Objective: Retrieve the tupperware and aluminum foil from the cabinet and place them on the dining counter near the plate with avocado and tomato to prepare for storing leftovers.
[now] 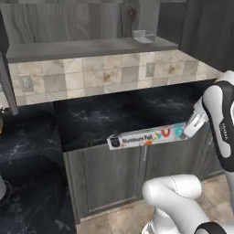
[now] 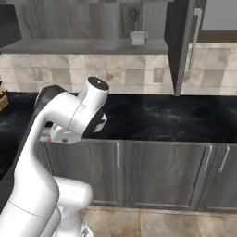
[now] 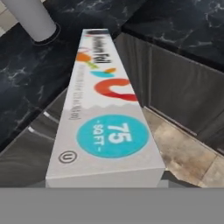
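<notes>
The aluminum foil (image 1: 146, 136) is a long pale box with a red mark and a teal "75 SQ FT" circle. It hangs level in the air just in front of the black counter's edge. My gripper (image 1: 184, 131) is shut on its right end. In the hand view the aluminum foil (image 3: 105, 118) stretches away from the hand and hides the fingertips. The tupperware (image 1: 143, 35) (image 2: 138, 37), small and clear, sits on the grey shelf board of the open wood-grain cabinet (image 1: 82, 48). The dining counter and the plate with avocado and tomato are out of view.
A black marble counter (image 1: 137, 109) with grey doors (image 1: 114, 173) runs under a tiled backsplash. It turns a corner at the left, where a grey cylinder (image 3: 33, 19) stands. A dark cabinet door (image 2: 183, 46) hangs open on the right. Tan floor tiles (image 3: 183, 148) lie below.
</notes>
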